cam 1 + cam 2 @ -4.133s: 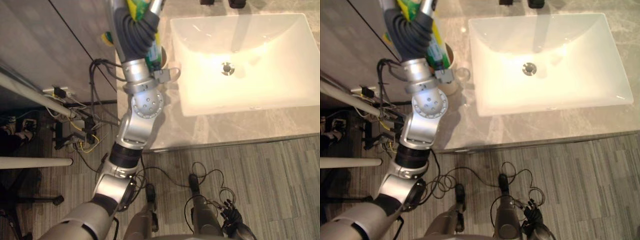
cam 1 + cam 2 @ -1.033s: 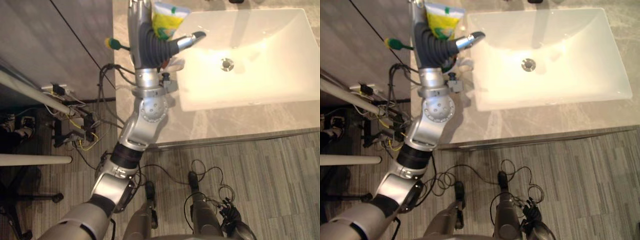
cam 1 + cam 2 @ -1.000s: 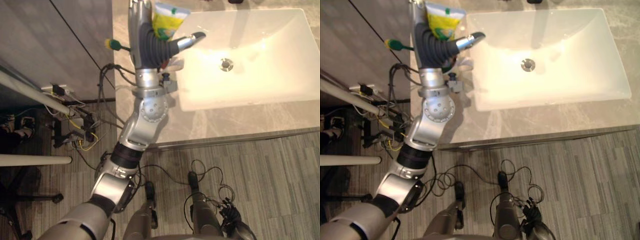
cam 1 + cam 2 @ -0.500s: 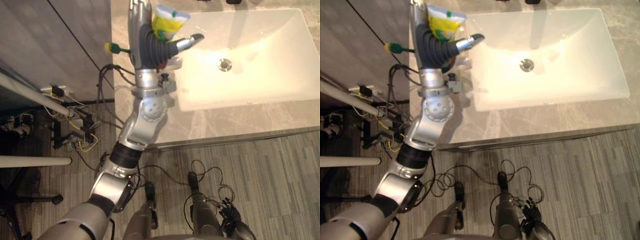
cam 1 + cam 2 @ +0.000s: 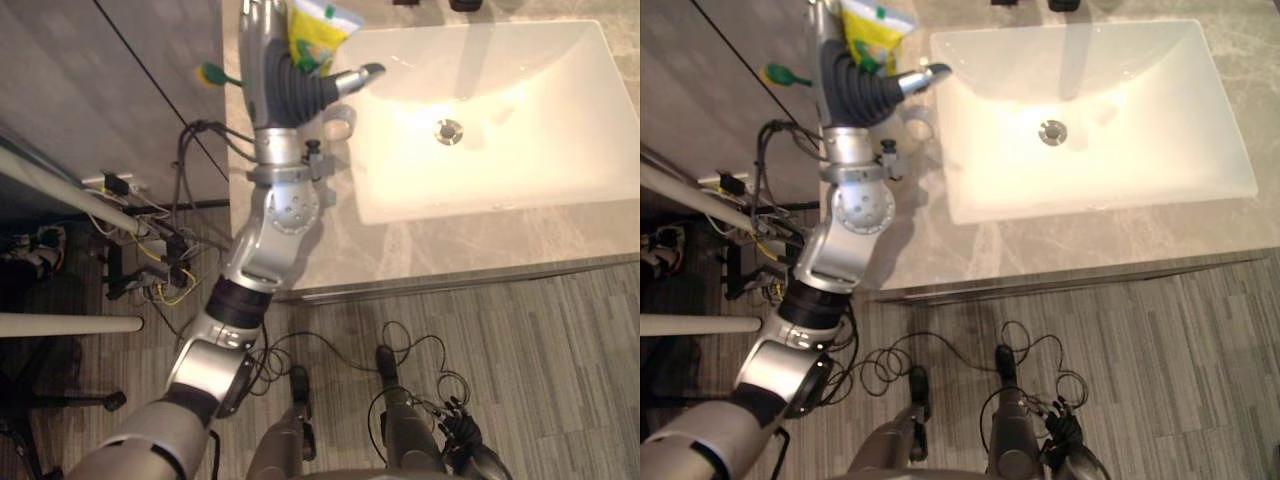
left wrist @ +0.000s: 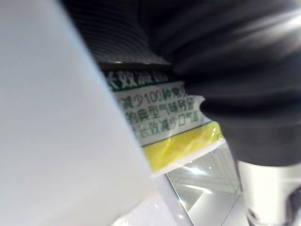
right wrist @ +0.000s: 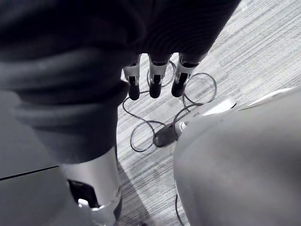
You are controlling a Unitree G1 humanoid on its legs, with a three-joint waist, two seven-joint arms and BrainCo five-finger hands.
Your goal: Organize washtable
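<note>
My left hand (image 5: 292, 85) is raised over the grey counter (image 5: 450, 240) at its left end, beside the white sink (image 5: 500, 190). A yellow and green tube (image 5: 315, 25) sits between its fingers and its thumb (image 5: 355, 78), clear of the counter. The tube's printed side (image 6: 160, 122) lies right against the hand's dark cover in the left wrist view. A cup (image 5: 337, 122) stands on the counter just under the thumb. A green and yellow toothbrush head (image 5: 210, 72) sticks out past the arm at the counter's left edge. My right hand (image 7: 153, 75) hangs over the floor with straight fingers.
The sink has a drain (image 5: 448, 130) at its middle, and dark items (image 5: 465, 5) stand at the counter's back edge. A grey panel (image 5: 100, 90) runs left of the counter. Cables and a socket strip (image 5: 120, 185) lie on the floor below it.
My left hand has carried the tube a little left, away from the sink, so more of the cup now shows. The toothbrush head has shifted left and farther back.
</note>
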